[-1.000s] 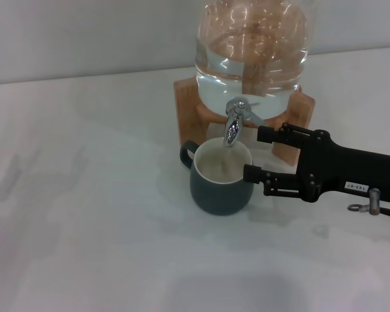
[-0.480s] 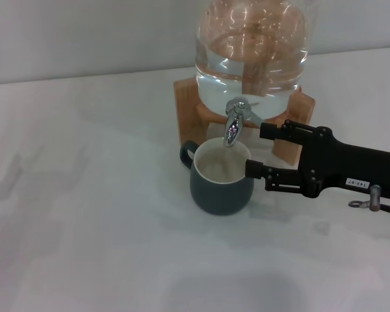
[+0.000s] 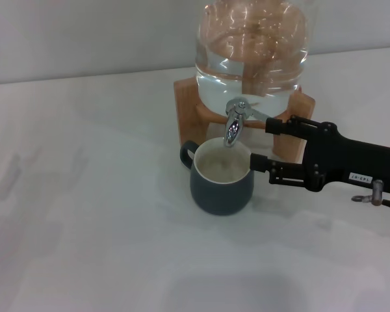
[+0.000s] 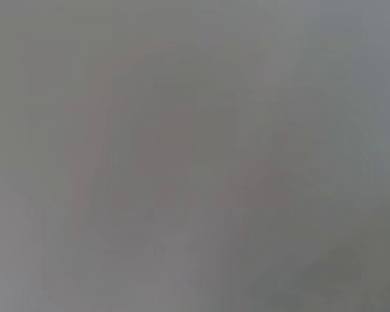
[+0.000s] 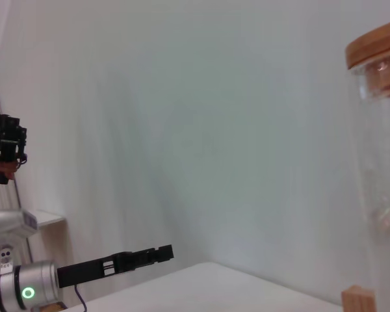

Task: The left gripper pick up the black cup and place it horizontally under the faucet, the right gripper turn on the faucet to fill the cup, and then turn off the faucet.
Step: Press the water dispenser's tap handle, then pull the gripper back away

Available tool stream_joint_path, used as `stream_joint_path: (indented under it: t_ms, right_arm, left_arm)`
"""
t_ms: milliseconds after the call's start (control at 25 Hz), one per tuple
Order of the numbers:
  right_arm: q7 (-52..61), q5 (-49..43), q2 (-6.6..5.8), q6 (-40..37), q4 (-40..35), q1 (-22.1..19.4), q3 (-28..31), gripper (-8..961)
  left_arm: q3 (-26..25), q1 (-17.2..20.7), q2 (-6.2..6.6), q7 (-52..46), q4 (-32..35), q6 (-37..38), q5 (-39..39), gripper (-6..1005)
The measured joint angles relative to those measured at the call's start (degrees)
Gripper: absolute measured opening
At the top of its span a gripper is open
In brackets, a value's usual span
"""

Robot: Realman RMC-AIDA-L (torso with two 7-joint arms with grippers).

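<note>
The black cup (image 3: 222,179) stands upright on the white table (image 3: 84,195), right under the faucet (image 3: 233,125). The faucet is a chrome tap on the clear glass water jar (image 3: 253,52). Its spout hangs over the cup's cream inside. My right gripper (image 3: 262,142) is open just right of the cup and faucet, one finger (image 3: 283,125) close by the faucet's thin lever, the other (image 3: 273,162) beside the cup's rim. I cannot tell if it touches the lever. My left gripper (image 5: 127,259) is out of the head view and shows far off in the right wrist view.
The jar rests on a wooden stand (image 3: 185,110) at the back of the table. The jar with its wooden lid (image 5: 377,49) also shows in the right wrist view. The left wrist view shows only a blank grey surface.
My right gripper has shifted to the right and a little toward the jar, away from the cup's side. The cup and faucet have not moved.
</note>
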Motion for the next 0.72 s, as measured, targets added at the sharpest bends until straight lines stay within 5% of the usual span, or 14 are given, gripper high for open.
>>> stream_joint_path:
  t_ms: [720]
  right_arm:
    - [0.1, 0.4, -0.02, -0.1, 0.7, -0.3, 2.3, 854]
  left_arm:
    - [0.5, 0.1, 0.00, -0.4, 0.0, 0.0, 0.0, 726]
